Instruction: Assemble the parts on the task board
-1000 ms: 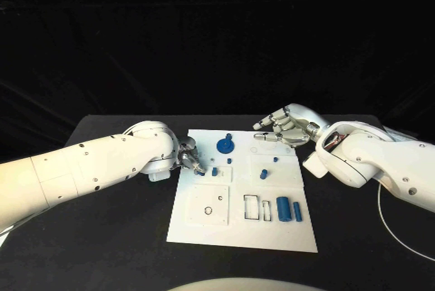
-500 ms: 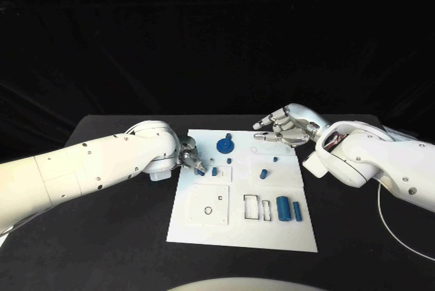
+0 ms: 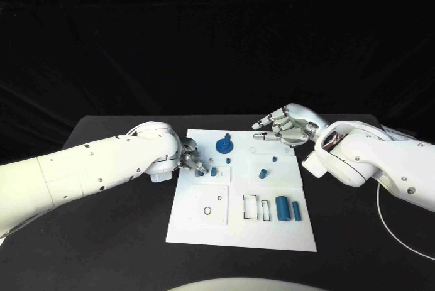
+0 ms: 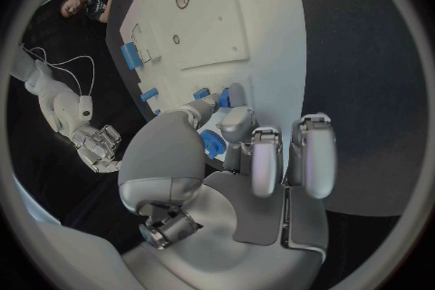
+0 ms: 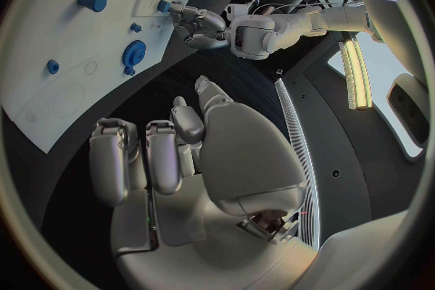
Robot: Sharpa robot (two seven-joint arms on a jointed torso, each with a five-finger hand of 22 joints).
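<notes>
Head view gives us the white task board (image 3: 243, 231) lying flat in the middle of the black counter (image 3: 109, 241). Our left hand (image 3: 190, 156) sits at the board's left edge, its fingers (image 4: 238, 122) closed round a small blue part (image 4: 223, 97) that touches the board surface. Our right hand (image 3: 285, 129) hovers over the board's far right corner with fingers apart and loosely curled, holding nothing. On the board we see a blue gear (image 3: 225, 144) near the far edge, a small peg (image 3: 263, 174) mid-board, and two blue cylinders (image 3: 283, 208) lying side by side near the right edge.
</notes>
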